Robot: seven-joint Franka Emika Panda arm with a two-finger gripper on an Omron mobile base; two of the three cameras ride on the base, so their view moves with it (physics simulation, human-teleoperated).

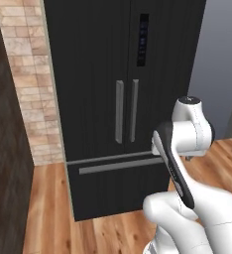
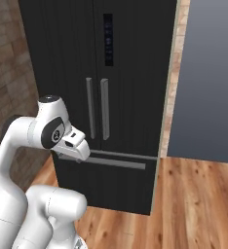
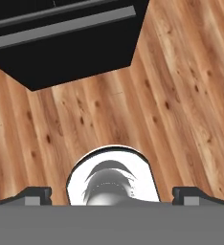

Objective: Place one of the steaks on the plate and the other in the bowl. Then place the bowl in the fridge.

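arm folded, end effector (image 3: 112, 196) pointing down, jaws wide apart.

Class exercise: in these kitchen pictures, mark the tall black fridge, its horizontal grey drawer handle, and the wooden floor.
Tall black fridge (image 1: 93, 59): left base view, on the left door panel.
Horizontal grey drawer handle (image 2: 121, 163): right base view, on the bar's middle.
Wooden plank floor (image 3: 181, 95): hand view, on bare boards.

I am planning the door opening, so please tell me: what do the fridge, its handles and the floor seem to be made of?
The fridge looks like black brushed metal with a matte finish: faint vertical lines, no sharp reflections.

Its handles seem plain grey metal or plastic, smooth and dull; the render leaves this open.

The floor looks like varnished wood planks: warm brown boards with grain and dark knots.
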